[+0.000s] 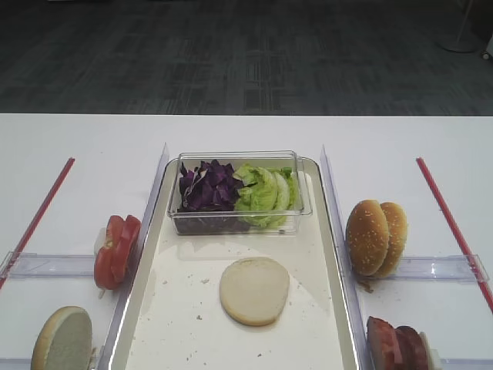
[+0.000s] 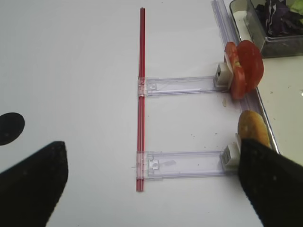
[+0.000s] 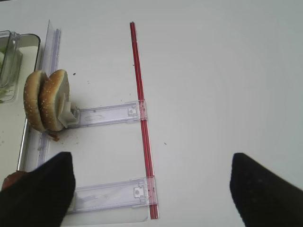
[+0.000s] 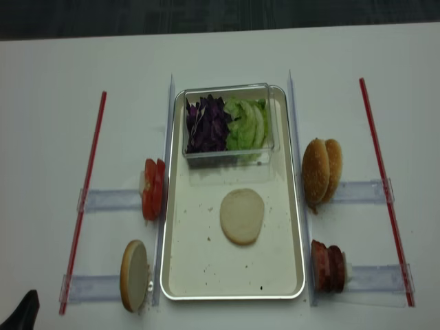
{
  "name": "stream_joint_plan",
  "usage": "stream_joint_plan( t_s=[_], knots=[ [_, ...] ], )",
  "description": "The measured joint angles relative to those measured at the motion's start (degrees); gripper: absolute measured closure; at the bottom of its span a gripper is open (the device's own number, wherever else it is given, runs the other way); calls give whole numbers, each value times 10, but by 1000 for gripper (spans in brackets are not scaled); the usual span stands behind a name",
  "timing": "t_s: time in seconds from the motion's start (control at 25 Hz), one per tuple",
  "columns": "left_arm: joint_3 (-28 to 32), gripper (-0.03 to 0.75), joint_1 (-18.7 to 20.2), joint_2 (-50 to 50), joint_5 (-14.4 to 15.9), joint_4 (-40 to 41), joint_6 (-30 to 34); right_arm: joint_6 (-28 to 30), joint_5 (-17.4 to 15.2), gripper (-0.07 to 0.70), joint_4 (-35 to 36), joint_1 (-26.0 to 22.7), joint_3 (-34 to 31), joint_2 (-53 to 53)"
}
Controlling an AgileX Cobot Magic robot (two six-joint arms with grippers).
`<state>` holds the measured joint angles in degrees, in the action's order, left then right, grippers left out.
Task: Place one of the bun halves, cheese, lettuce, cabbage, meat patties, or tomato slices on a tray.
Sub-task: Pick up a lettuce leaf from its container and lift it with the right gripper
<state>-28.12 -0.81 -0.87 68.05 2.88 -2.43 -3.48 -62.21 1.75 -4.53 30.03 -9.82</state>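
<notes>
One long rectangular shiny silver metal tray, raised rim, crumb-speckled pale floor, central on a smooth white table.
One pale round bun half, flat, cut face up, mid-tray.
One small clear plastic box at the tray's far end, holding a heap of dark purple shredded cabbage on the left and crinkled light-green lettuce leaves on the right.
Bright red tomato slices, on edge, just left of the tray; one bun half on edge nearer the camera.
Two sesame-seeded golden bun tops, on edge, just right of the tray; reddish-brown meat patties nearer.
Clear acrylic holders and thin red rods flank both sides.
Dark grey carpet beyond the table.
Right gripper: black fingers spread wide, holding nothing, above bare table. Left gripper: likewise wide, holding nothing.
</notes>
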Motion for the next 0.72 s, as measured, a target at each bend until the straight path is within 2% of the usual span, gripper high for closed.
stream_joint_plan(
  t_s=[0.72],
  knots=[
    [0,44,0,0,0,0,0,8,46,-43,1,0,53,-218]
  ],
)
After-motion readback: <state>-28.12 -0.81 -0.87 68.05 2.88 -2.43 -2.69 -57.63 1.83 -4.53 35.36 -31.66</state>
